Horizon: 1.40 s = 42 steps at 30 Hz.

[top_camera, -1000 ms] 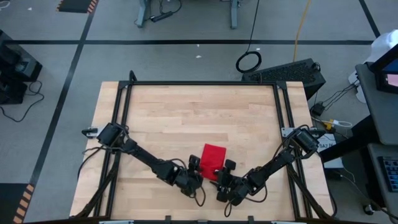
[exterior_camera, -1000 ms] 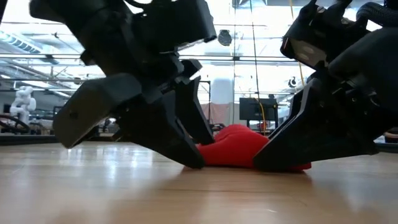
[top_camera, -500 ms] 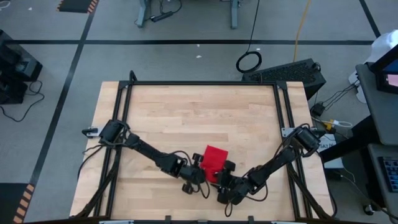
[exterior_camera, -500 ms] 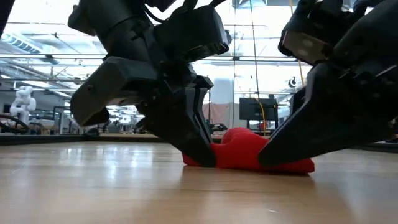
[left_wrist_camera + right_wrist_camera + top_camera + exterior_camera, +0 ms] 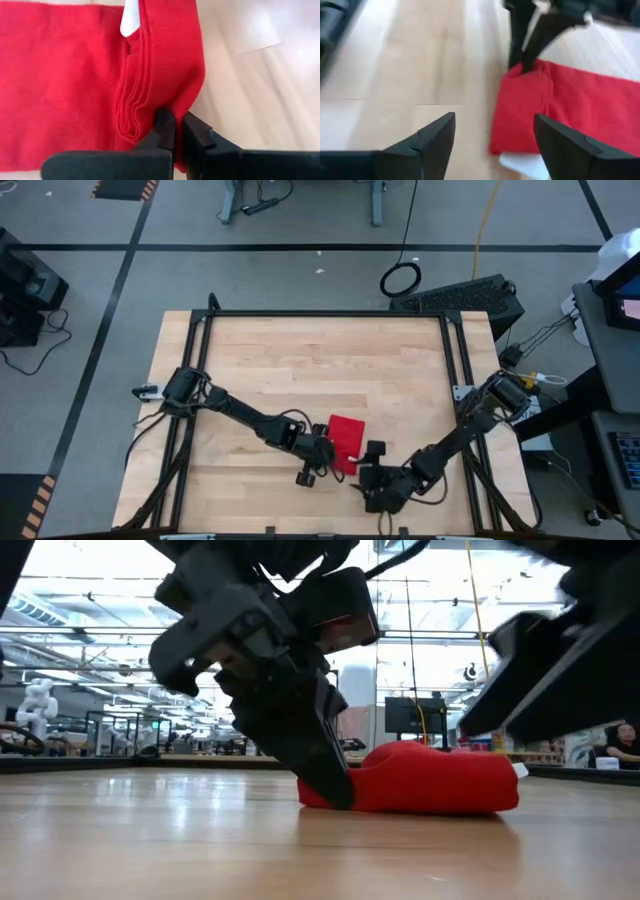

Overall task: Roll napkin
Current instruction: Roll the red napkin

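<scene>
Napkin (image 5: 346, 438): I see it folded near the table's (image 5: 320, 360) front edge, long axis running front to back.
Left gripper (image 5: 172, 131): pinched tight on the napkin's folded edge.
Right gripper (image 5: 492, 137): spread wide, just beside the napkin, apart from it.
Surface: pale wood; workshop behind.

Bright red napkin (image 5: 346, 433); pale wood table (image 5: 320, 360); dark arms.
</scene>
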Available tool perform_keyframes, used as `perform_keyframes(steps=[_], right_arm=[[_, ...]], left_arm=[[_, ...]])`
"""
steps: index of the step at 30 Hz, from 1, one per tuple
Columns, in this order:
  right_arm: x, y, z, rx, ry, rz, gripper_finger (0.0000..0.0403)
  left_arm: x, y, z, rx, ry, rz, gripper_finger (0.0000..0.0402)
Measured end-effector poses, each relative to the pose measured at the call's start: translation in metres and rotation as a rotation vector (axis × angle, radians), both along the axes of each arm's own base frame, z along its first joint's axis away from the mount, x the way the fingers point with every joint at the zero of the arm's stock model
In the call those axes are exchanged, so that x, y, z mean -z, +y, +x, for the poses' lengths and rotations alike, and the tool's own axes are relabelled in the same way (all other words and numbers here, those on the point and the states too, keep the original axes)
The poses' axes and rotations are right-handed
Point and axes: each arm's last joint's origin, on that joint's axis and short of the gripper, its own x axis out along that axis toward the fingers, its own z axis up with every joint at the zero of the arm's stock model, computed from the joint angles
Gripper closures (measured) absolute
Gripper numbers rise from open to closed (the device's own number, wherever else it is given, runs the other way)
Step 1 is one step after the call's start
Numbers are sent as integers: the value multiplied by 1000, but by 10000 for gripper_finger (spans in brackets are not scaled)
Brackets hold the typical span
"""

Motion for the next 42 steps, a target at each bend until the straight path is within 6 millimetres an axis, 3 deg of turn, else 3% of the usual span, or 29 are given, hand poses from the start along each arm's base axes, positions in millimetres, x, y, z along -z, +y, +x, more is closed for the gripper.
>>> perform_keyframes(steps=[5, 9, 23, 31, 37, 42], right_arm=[[-4, 20, -15, -71, -54, -59, 129], [8, 27, -15, -61, -90, -97, 132], [29, 13, 10, 67, -66, -220, 149], [34, -2, 19, 94, 34, -109, 178], [32, -2, 19, 100, 27, -133, 198], [13, 13, 19, 54, -41, -196, 185]], left_arm=[[0, 13, 4, -40, 61, -151, 390], [-2, 22, 7, -71, 92, -229, 390], [-1, 38, 10, -146, 160, -358, 389], [-1, 38, 10, -148, 159, -355, 386], [-1, 38, 10, -150, 159, -353, 385], [-1, 37, 10, -149, 169, -374, 384]])
